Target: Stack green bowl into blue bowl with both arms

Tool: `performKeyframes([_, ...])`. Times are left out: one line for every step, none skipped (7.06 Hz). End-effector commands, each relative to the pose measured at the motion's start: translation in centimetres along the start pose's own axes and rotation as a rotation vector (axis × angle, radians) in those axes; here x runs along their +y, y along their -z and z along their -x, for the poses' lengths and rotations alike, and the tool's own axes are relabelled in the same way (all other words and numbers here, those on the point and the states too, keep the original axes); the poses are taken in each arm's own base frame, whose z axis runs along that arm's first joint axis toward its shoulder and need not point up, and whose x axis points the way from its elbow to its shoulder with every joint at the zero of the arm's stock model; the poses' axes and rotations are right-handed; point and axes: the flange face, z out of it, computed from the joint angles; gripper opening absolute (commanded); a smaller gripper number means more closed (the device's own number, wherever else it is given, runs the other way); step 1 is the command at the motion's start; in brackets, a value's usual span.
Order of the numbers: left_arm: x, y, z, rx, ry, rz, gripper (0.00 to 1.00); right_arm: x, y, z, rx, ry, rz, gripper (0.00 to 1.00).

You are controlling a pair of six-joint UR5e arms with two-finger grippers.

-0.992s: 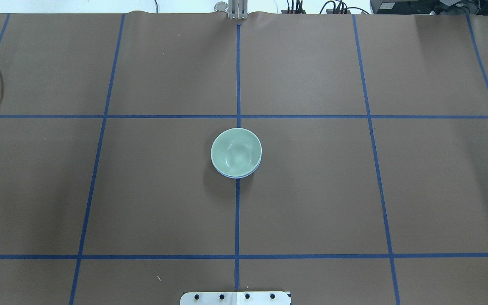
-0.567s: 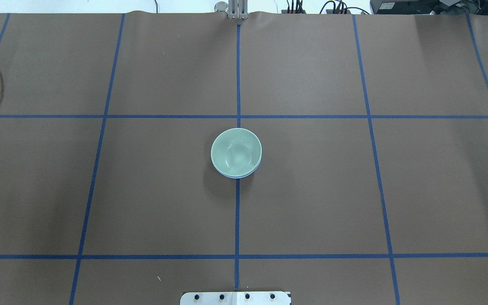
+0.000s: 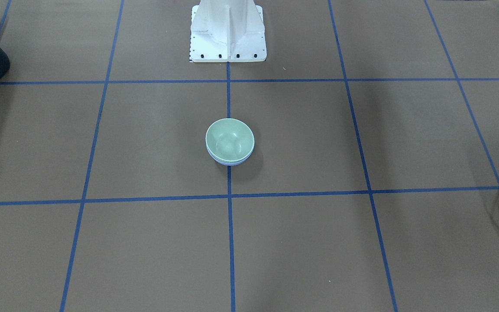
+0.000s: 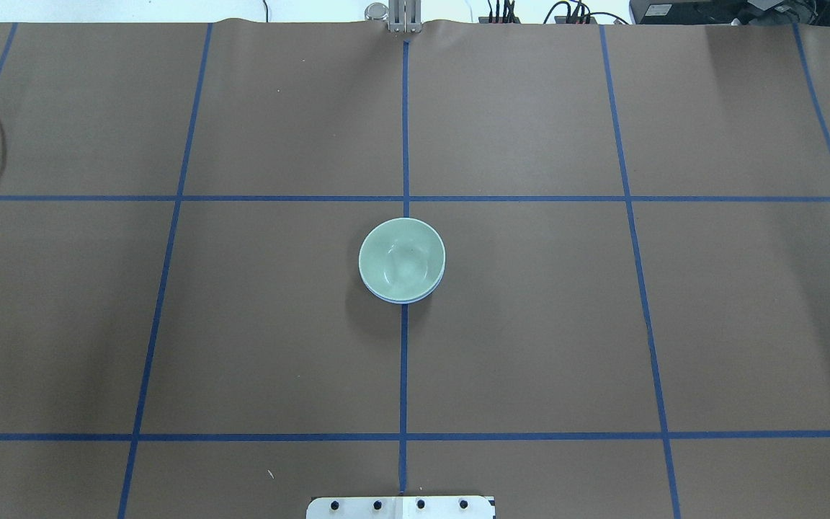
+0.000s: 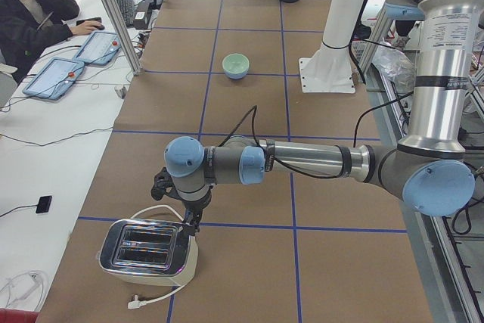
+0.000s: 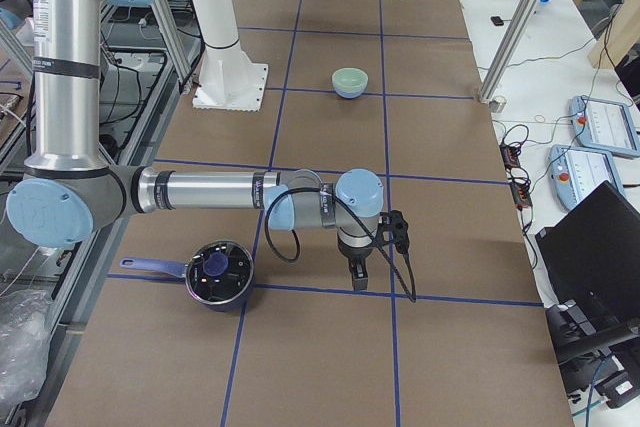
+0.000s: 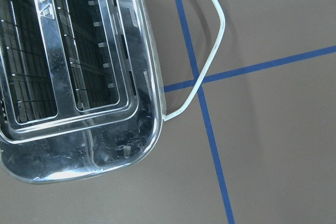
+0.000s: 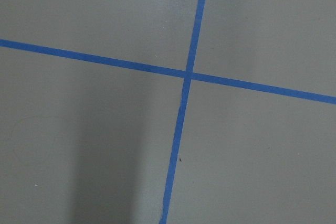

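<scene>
The green bowl [image 4: 400,258] sits nested inside the blue bowl [image 4: 404,298] at the table's middle, on the centre tape line. Only a thin blue rim shows under it. The front-facing view shows the same: the green bowl [image 3: 229,138] over the blue rim [image 3: 230,163]. Both arms are far from the bowls. My left gripper [image 5: 185,213] hangs over a toaster at the table's left end. My right gripper [image 6: 358,272] points down at the table's right end. Both show only in the side views, so I cannot tell whether they are open or shut. The wrist views show no fingers.
A chrome toaster [image 7: 68,77] with a white cable [image 7: 210,51] lies under the left wrist. A dark pot [image 6: 215,275] stands near the right arm. The white base plate [image 4: 400,507] is at the near edge. An operator [image 5: 30,5] sits beside the table.
</scene>
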Motion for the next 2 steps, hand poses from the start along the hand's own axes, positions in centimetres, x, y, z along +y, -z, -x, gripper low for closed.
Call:
performKeyframes([0.14,-0.12,0.08,0.001,0.004,0.002,0.99,-0.08,0.06,0.08,-0.002,0.001,-0.002,1.00])
performKeyframes([0.14,-0.12,0.08,0.001,0.007,0.002,0.99,-0.08,0.06,0.08,-0.002,0.001,-0.002,1.00])
